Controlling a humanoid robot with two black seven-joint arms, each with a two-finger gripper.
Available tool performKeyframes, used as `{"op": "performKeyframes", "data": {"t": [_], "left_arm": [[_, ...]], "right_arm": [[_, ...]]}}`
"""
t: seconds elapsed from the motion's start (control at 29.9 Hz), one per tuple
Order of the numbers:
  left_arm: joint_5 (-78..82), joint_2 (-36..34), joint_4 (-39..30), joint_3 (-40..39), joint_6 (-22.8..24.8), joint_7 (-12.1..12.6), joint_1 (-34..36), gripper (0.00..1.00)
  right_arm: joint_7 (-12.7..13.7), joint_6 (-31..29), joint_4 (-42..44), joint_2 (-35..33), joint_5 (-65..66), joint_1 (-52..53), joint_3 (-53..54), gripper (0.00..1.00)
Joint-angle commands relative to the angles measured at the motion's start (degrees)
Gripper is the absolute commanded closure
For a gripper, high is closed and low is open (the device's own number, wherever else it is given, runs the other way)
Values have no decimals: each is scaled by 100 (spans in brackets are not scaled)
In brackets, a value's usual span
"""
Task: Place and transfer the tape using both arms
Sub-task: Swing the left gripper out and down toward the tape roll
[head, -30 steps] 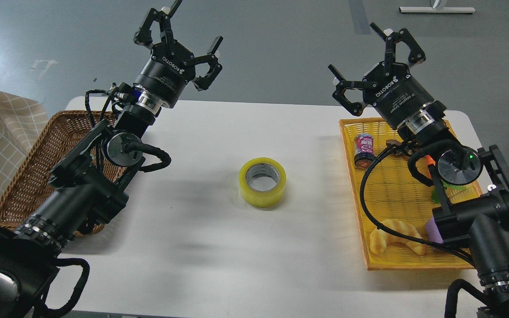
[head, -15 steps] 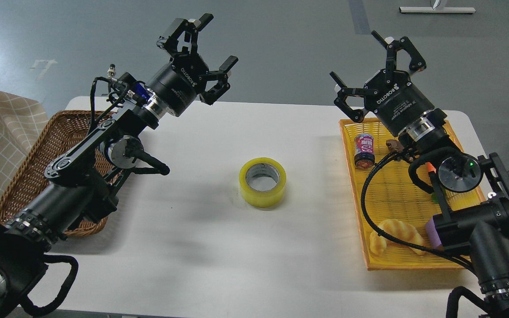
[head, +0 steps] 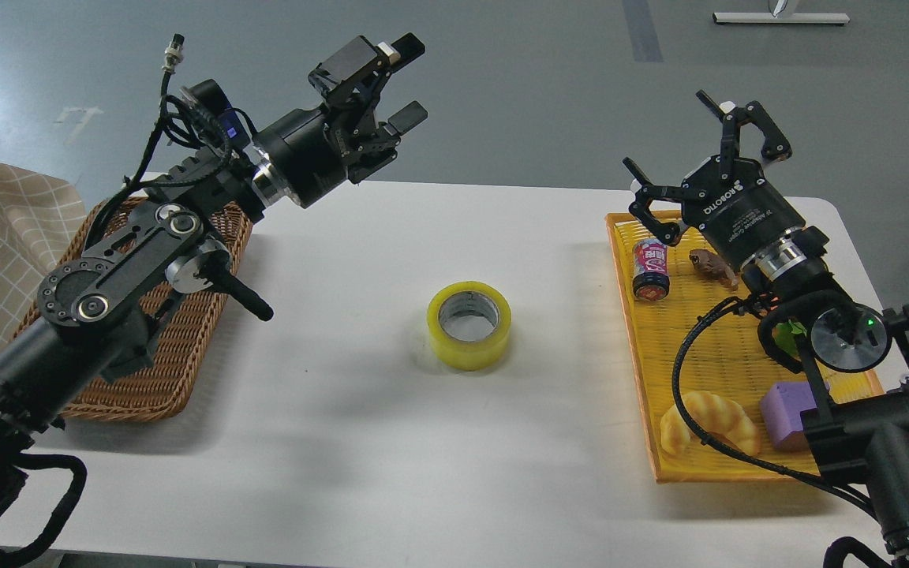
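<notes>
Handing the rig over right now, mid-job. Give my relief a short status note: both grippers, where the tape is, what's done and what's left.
Left gripper: open, empty, raised over the table's far edge, well short of the tape.
Right gripper: open, empty, above the far end of the yellow tray.
Tape: lying flat, core up, mid-table, untouched by either arm.
Wicker basket sits on the left.
Done: nothing gripped yet.
Left: pick up the tape, pass it between the arms, place it.

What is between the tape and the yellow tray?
Nothing: in the head view only bare white table lies between the tape and the yellow tray.
</notes>
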State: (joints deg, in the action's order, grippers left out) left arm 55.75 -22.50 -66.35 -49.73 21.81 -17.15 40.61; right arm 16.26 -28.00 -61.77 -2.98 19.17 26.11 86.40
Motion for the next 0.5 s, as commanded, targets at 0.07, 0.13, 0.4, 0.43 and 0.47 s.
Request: {"op": "performKeyframes", "data": {"t": [0.07, 0.13, 0.4, 0.43, 0.47], "left_arm": [[155, -386, -194, 481, -2, 80, 70, 2], [164, -439, -212, 543, -19, 107, 114, 2], [419, -571, -326, 561, -63, 660, 264, 2], [541, -589, -344, 561, -63, 808, 255, 2], [725, -589, -361, 561, -63, 932, 255, 2]], "right_arm": [[0, 0, -72, -115, -1, -150, 122, 0], [-9, 0, -72, -132, -1, -203, 166, 0], [-9, 0, -72, -176, -10, -370, 351, 0], [-9, 0, -72, -194, -10, -387, 368, 0], [-9, 0, -72, -211, -10, -396, 377, 0]]}}
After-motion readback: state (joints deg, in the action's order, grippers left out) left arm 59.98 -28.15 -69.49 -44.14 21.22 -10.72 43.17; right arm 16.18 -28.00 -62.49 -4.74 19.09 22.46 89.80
